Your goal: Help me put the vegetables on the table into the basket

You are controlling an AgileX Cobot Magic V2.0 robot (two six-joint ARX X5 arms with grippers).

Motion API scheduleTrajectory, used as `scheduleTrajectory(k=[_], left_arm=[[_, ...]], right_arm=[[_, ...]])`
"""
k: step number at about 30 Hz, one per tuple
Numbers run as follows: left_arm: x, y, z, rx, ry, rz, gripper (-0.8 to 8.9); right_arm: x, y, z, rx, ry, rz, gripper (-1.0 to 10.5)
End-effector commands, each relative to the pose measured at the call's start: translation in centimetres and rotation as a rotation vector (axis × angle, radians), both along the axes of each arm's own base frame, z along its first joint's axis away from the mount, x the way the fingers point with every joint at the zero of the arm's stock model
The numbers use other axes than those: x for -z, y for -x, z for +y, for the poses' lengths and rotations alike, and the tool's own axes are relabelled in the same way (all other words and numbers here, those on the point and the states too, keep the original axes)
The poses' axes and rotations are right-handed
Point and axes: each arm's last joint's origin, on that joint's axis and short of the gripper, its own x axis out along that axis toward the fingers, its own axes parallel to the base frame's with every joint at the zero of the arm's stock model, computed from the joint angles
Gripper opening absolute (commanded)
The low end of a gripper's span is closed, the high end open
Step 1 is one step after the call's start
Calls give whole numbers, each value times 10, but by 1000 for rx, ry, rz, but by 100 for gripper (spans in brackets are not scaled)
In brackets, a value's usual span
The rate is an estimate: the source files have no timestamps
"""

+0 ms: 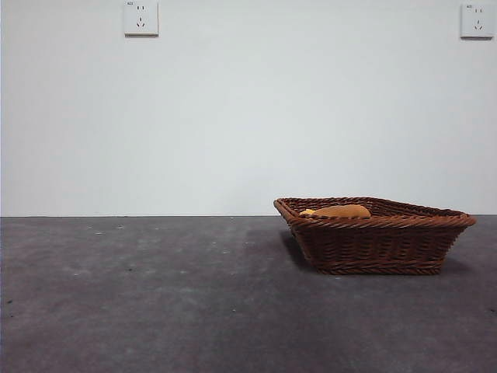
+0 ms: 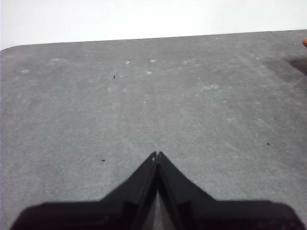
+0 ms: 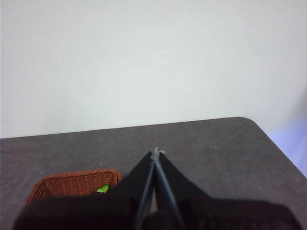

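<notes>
The dark-brown wicker basket (image 1: 373,237) stands on the grey table (image 1: 155,295) at the right of the front view. The tan-brown potato (image 1: 342,210) shows just above its rim, with a bit of the small yellow-orange vegetable (image 1: 307,211) beside it. In the right wrist view a corner of the basket (image 3: 72,184) shows with a green stem (image 3: 102,189) inside; the eggplant's purple body is hidden. My right gripper (image 3: 156,152) is shut and empty, above the table beside the basket. My left gripper (image 2: 157,155) is shut and empty over bare table.
A white wall stands behind the table, with two sockets (image 1: 140,18) high up. The table's rounded far corner (image 3: 249,120) shows in the right wrist view, its far edge (image 2: 144,38) in the left wrist view.
</notes>
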Motion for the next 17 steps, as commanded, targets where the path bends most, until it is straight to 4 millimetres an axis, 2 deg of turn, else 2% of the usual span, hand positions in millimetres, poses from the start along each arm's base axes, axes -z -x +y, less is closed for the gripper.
scheduleTrajectory(k=[1,3,9,17], left_arm=[[3,0,0,2,-10,4,-3],[3,0,0,2,-10,4,-3],[3,0,0,2,-10,4,-3],[3,0,0,2,-10,4,-3]], right_arm=[[36,16,0,5,7,-11,0],[60,27,1,5,12,-25,0],[117,41,1,6,37,-57,0],[174,39,1,13,34,0,0]])
